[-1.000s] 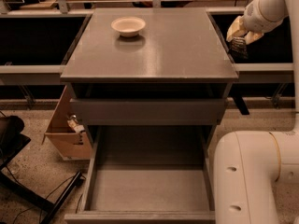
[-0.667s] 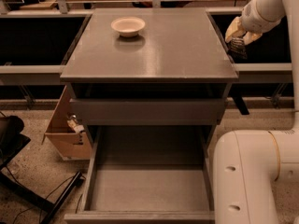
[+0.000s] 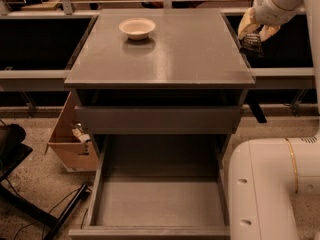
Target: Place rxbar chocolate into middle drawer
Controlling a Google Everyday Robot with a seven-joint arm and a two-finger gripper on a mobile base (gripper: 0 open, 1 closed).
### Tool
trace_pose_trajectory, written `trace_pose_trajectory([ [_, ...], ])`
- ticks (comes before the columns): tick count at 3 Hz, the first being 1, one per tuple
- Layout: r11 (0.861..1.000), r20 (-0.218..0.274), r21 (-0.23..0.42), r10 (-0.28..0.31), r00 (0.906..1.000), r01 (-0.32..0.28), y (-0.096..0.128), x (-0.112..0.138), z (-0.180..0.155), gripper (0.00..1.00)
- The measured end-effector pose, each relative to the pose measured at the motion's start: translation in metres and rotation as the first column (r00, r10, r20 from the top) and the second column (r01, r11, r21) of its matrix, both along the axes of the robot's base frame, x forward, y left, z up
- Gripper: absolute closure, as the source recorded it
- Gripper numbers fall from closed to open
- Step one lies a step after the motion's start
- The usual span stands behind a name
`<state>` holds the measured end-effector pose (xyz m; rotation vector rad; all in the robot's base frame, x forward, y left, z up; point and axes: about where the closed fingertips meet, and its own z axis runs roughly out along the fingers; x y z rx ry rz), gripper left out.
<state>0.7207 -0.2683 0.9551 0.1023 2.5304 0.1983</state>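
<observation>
We count one bowl (image 3: pixel 137 28) at eleven o'clock and one open middle drawer (image 3: pixel 160 204) at six. At two, our gripper (image 3: pixel 253 37) clasps one rxbar chocolate (image 3: pixel 251 46), print unreadable.

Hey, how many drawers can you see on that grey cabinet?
2. The upper drawer is shut just under the cabinet top; the middle drawer is pulled open below it. Another lower one could be hidden out of frame. The gripper hangs beside the top's right edge.
</observation>
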Motion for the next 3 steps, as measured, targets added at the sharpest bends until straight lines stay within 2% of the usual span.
trace_pose_trajectory([
  [1,0.999,0.011,-0.002,-0.037,0.9993,0.037,0.016,-0.017,0.016,1.00],
  [2,0.995,0.001,-0.048,-0.087,0.9962,0.087,0.033,-0.030,0.028,1.00],
  [3,0.981,-0.049,-0.153,-0.130,0.9903,0.122,0.048,-0.042,0.023,1.00],
])
